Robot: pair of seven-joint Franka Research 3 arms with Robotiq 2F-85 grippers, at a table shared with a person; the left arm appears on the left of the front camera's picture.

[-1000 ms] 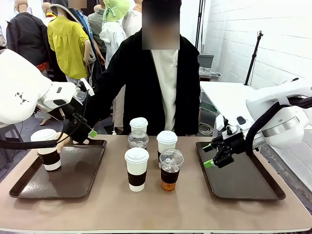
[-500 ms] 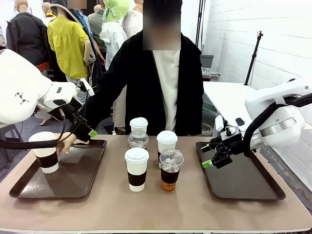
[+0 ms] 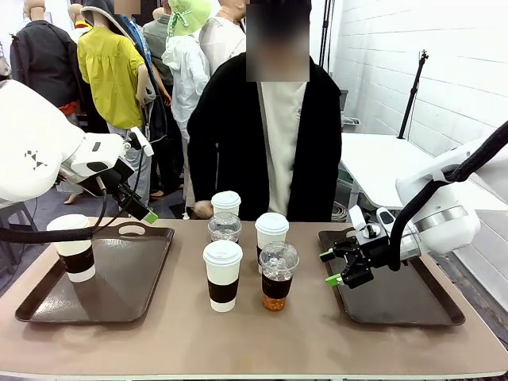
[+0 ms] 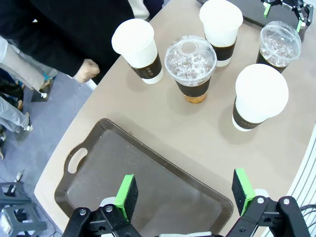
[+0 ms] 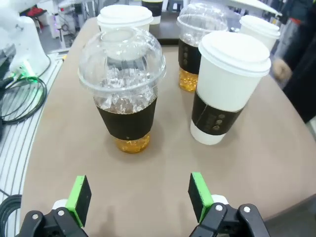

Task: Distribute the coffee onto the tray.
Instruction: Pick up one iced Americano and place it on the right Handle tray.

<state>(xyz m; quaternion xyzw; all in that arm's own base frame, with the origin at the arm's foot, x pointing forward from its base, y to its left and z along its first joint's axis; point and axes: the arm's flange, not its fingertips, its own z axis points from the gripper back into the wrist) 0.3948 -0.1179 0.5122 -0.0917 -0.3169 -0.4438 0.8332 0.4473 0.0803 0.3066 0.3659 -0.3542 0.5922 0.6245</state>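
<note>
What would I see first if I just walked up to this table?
Probably the bunch of coffee cups in the middle of the table, white lidded ones and clear iced ones. The right pincer hangs open just beside them, pointing at the nearest iced cup. One white cup already stands on the left tray.

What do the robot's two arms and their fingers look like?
Both are glossy white with rounded shells: the left arm bears small dark markings, the right arm a grey ring. A black cable runs along the right arm. The left gripper and right gripper are black, their fingers tipped with bright green pads.
</note>
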